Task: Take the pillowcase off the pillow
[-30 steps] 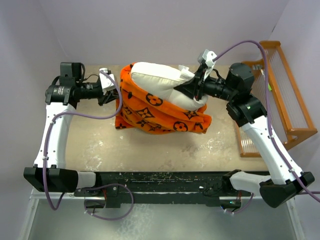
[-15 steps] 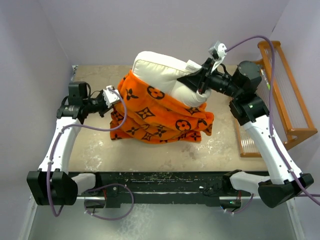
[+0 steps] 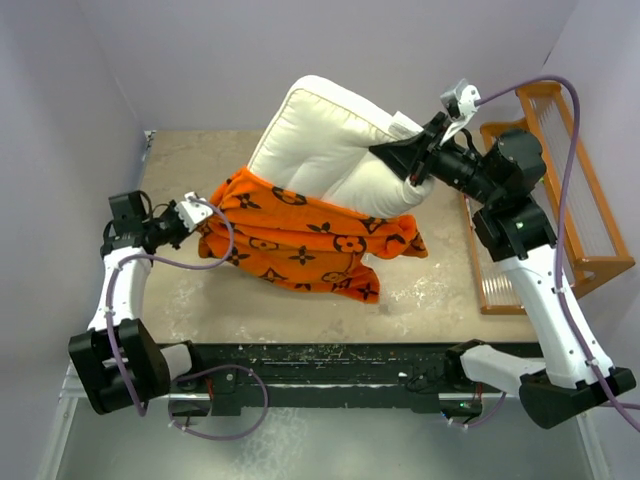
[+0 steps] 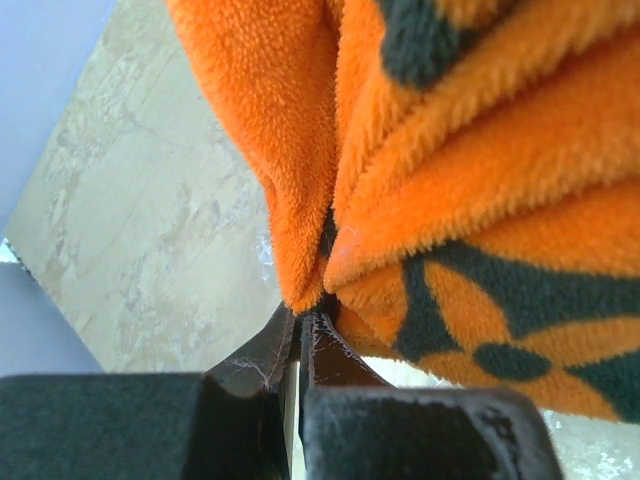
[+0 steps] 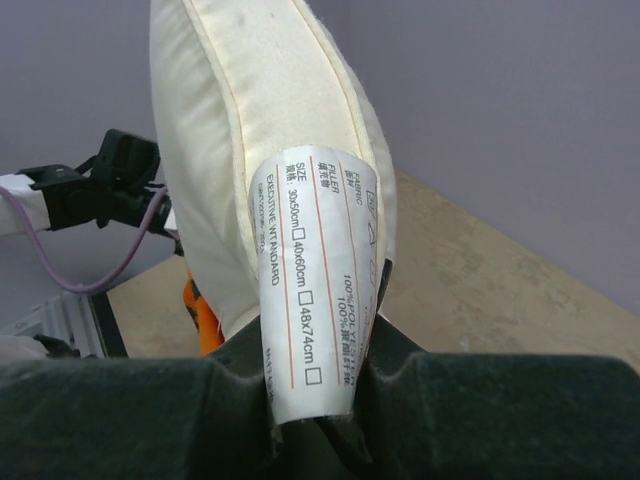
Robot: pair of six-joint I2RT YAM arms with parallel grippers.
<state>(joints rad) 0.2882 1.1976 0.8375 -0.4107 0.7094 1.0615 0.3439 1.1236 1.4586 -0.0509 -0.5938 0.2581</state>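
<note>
While left end effector [image 4: 303,325] pinches the pillowcase [image 3: 300,245], right end effector [image 5: 315,345] clamps the pillow [image 3: 320,135].

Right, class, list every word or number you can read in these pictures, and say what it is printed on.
"SIZE 30x50cm 40x60cm 48x74cm": on the white tag of the pillow.
"100%POLYESTER": same tag.
"FILLER", "FABRIC": same tag.
Rest of the tag's print: "EXECUTIVE" and Chinese words such as "规格"; some is too small or blurred to read.
On the pillowcase: motifs only, no words.

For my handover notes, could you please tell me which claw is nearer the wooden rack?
Right. The right claw, gripping the pillow, sits just left of the rack; the left claw pinches the pillowcase at the far left, well away from it.
</note>
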